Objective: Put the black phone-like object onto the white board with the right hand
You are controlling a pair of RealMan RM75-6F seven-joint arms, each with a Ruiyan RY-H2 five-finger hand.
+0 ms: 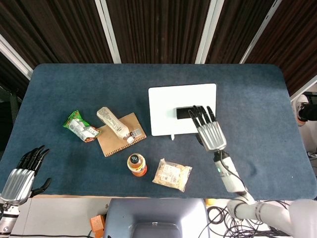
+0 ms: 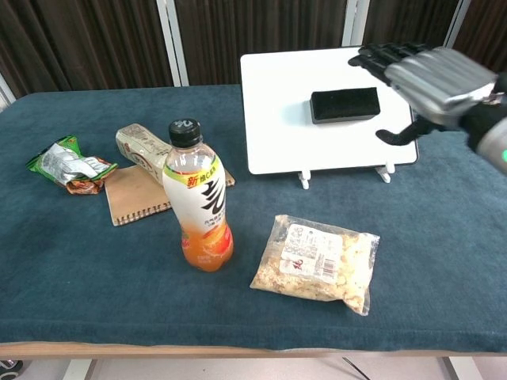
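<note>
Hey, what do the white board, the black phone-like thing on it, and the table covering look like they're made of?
The white board looks like smooth, matte plastic or coated panel: flat, uniformly white, on small white feet. The black phone-like object seems matte hard plastic or rubber, a dull block without glare; which one is unclear. The table covering looks like dark blue felt or short-pile fabric, with a soft mottled, non-reflective surface.

My table [image 1: 59, 84], covered in dark blue cloth, carries a white board [image 1: 168, 101], brown notebook [image 1: 120, 139], green snack packet [image 1: 80, 126], orange drink bottle [image 2: 198, 198] and clear snack bag [image 2: 317, 261].
</note>
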